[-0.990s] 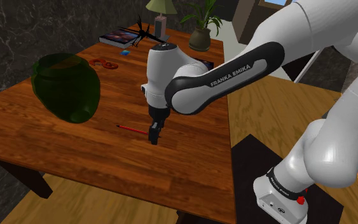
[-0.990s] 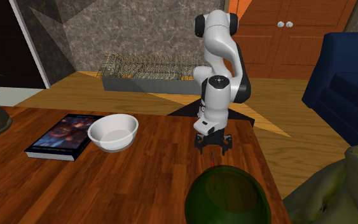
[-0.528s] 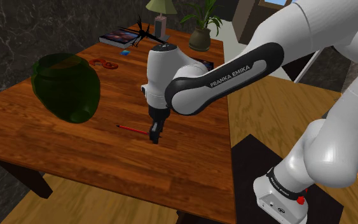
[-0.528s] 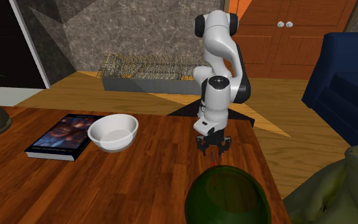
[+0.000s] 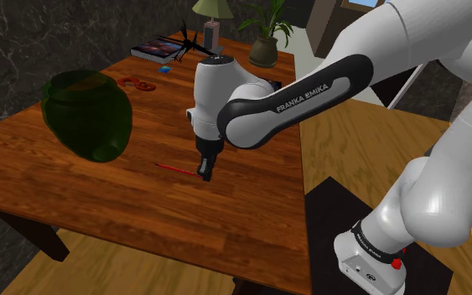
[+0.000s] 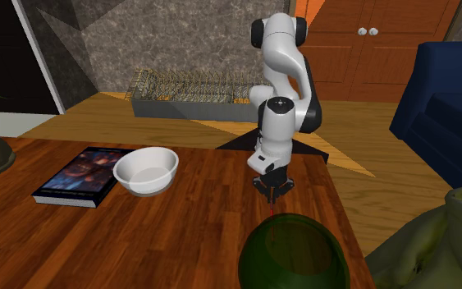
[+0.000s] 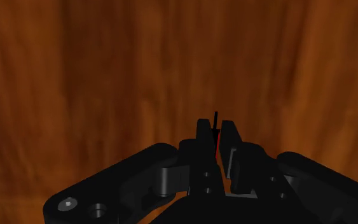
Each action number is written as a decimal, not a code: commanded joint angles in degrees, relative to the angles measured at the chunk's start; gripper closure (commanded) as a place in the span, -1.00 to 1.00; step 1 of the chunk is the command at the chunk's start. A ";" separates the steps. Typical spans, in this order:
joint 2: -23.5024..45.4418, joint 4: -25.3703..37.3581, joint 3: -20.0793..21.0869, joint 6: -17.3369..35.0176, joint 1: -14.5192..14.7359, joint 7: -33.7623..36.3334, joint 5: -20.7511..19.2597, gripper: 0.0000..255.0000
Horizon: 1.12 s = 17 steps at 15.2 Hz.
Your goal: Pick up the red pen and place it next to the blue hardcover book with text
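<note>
Grasp step: gripper (image 5: 204, 173) pinched narrow on red pen (image 5: 175, 168), low over wooden table (image 5: 58, 180). Next, I'd say: lift clear, then carry to the dark blue book (image 6: 81, 176), at gripper's 9 o'clock in second exterior view, past the white bowl (image 6: 146, 171).

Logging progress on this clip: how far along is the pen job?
Done: the gripper is shut on the red pen. In hand: the grasp, low at the table; I cannot tell whether the pen has left the wood. Left: carry it across to the blue book beside the white bowl and set it down there.
</note>
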 commanded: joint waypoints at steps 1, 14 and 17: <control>-0.05 -0.51 0.39 -0.17 0.31 -0.11 0.42 1.00; -5.46 4.01 0.51 -9.74 -0.08 -1.58 2.79 1.00; -6.42 5.34 0.48 -11.97 -0.14 -1.80 3.15 1.00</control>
